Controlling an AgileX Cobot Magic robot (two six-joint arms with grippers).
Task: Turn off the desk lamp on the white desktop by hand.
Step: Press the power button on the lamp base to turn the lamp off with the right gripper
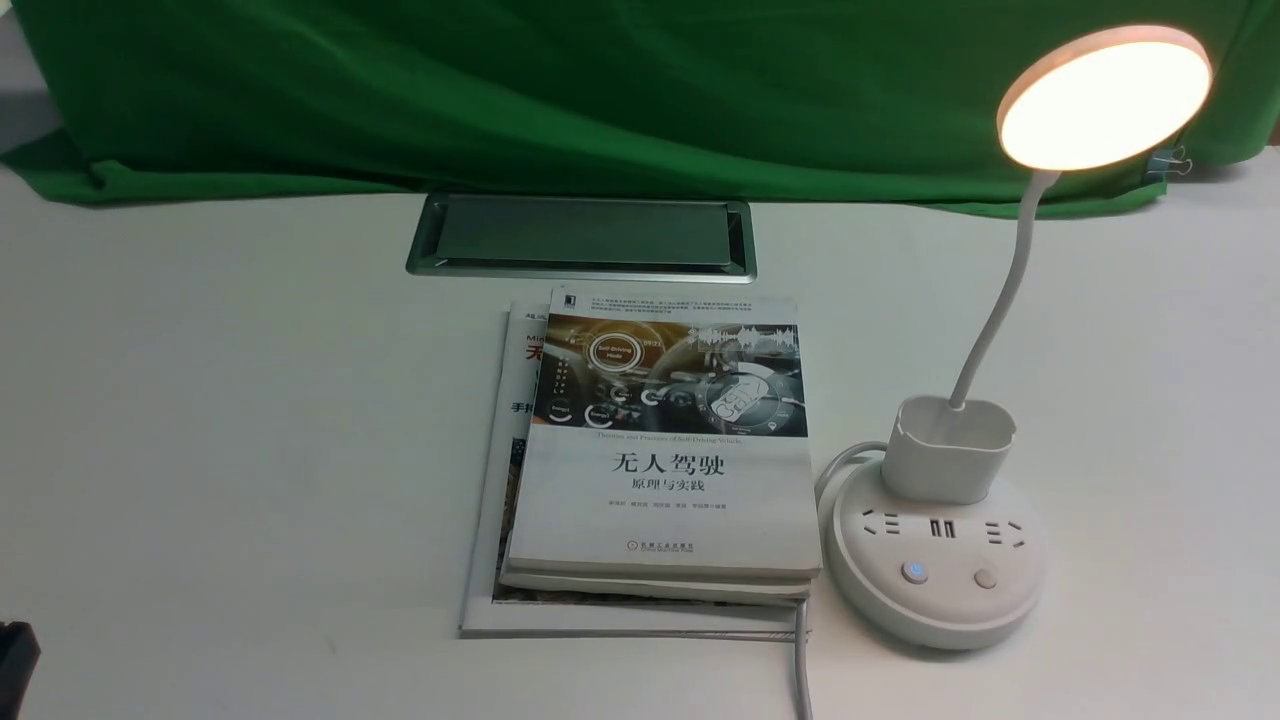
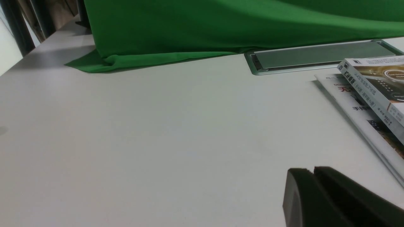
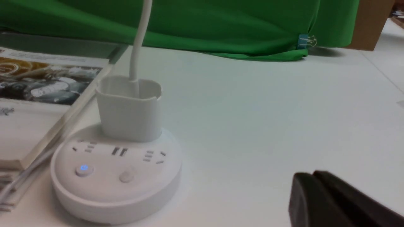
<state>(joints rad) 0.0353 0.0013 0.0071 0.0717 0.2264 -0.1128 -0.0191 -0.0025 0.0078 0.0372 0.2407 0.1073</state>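
Lit white desk lamp [image 1: 948, 455] upright on white desktop [image 1: 250, 420].

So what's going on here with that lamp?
Nothing is being handled yet. The desk lamp is lit on the white desktop, beside a stack of books, one button on its base glowing blue. The right gripper sits low near the base, fingers together, touching nothing. The left gripper sits, also closed, on the books' far side.
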